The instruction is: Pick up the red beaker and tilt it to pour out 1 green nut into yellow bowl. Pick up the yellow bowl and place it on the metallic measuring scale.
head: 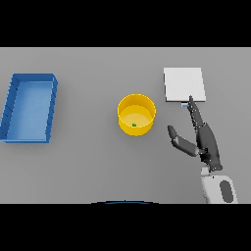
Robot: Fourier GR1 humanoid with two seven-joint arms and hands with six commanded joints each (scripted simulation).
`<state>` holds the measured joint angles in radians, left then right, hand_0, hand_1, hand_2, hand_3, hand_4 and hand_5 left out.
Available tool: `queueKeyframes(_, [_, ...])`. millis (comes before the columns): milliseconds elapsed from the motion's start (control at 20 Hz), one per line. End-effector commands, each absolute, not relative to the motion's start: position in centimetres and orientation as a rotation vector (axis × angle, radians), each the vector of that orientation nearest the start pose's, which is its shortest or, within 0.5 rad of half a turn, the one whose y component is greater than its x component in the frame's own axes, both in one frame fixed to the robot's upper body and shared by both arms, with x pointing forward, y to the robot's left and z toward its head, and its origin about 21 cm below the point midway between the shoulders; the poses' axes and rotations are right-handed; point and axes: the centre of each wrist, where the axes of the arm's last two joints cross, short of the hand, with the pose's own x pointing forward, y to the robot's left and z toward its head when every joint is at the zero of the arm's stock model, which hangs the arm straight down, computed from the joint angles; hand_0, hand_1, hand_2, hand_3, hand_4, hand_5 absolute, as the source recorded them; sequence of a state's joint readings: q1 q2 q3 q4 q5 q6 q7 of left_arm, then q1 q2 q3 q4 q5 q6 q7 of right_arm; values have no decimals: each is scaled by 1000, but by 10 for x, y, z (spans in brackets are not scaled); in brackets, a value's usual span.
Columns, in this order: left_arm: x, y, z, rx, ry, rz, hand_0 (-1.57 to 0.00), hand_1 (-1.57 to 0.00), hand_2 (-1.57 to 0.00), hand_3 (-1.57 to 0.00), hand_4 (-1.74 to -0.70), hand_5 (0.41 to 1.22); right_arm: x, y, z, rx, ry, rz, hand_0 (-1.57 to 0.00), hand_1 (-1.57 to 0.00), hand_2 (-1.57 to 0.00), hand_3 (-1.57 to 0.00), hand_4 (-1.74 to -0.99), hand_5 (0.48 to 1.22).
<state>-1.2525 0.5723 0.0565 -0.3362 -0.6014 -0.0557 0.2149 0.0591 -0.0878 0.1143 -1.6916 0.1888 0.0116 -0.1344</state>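
The yellow bowl (137, 114) stands upright on the grey table near the middle, with one small green nut (134, 124) lying inside it. To its upper right lies the metallic measuring scale (184, 84), a flat pale square plate. My right hand (206, 142) is open to the right of the bowl, apart from it, with fingers straight and pointing toward the scale's near edge and the thumb spread toward the bowl. The red beaker does not show. My left hand is out of view.
A blue rectangular tray (29, 107) with low walls sits at the far left of the table.
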Motion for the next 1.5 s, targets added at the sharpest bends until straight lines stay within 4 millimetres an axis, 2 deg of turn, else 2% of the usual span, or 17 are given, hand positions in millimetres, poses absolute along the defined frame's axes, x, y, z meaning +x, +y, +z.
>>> queueKeyframes(0, [471,328,221,914,-1188,-524,-1571,-1571,-1571,-1567,-1741,1221,233,-226,16,-116,-1756,306,1,1,1,1,-1138,648])
queueKeyframes(100, [463,337,201,879,-1158,-435,-1571,-1571,-1571,-1568,-1741,1221,233,-224,14,-106,-1742,305,1,1,1,1,-1129,659])
queueKeyframes(200, [448,346,167,846,-1138,-389,-1571,-1571,-1571,-1569,-1741,1221,226,-230,10,-99,-1757,300,1,1,1,1,-1131,669])
queueKeyframes(400, [412,346,116,786,-1125,-318,-1571,-1571,-1571,-1570,-1741,1221,228,-233,9,-119,-1762,323,1,1,1,1,-1166,676])
queueKeyframes(500, [400,339,107,760,-1124,-291,-1571,-1571,-1571,-1571,-1741,1151,228,-229,10,-120,-1754,322,1,1,1,1,-1174,676])
queueKeyframes(700, [382,338,96,749,-1083,-236,-1571,-1571,-1571,-1571,-1741,925,230,-229,12,-118,-1750,311,1,1,1,1,-1157,671])
queueKeyframes(750, [380,338,95,741,-1060,-229,-1571,-1571,-1571,-1571,-1655,868,229,-231,10,-111,-1745,309,1,1,1,1,-1155,669])
queueKeyframes(800, [377,337,98,734,-1060,-239,-1571,-1571,-1526,-1525,-1521,818,230,-230,9,-105,-1744,304,1,1,1,1,-1155,670])
queueKeyframes(850, [373,336,101,700,-1093,-299,-1469,-1344,-1276,-1318,-1369,774,231,-228,10,-106,-1743,306,1,1,1,1,-1153,670])
queueKeyframes(900, [366,338,101,657,-1097,-333,-1175,-1075,-1021,-1055,-1232,737,231,-231,10,-119,-1742,308,1,1,1,1,-1151,670])
queueKeyframes(950, [365,339,105,602,-1098,-342,-940,-860,-817,-843,-1126,705,230,-232,11,-120,-1750,316,1,1,1,1,-1149,670])
queueKeyframes(1050, [361,345,110,561,-1073,-382,-601,-550,-522,-539,-976,664,230,-232,9,-108,-1747,312,1,1,1,1,-1153,670])
queueKeyframes(1200, [363,342,110,603,-1012,-470,-307,-281,-267,-276,-843,632,229,-230,8,-102,-1756,317,1,1,1,1,-1155,670])
queueKeyframes(1450, [365,340,105,665,-1014,-504,-100,-91,-87,-90,-783,631,231,-225,7,-145,-1749,332,1,1,1,1,-1154,657])
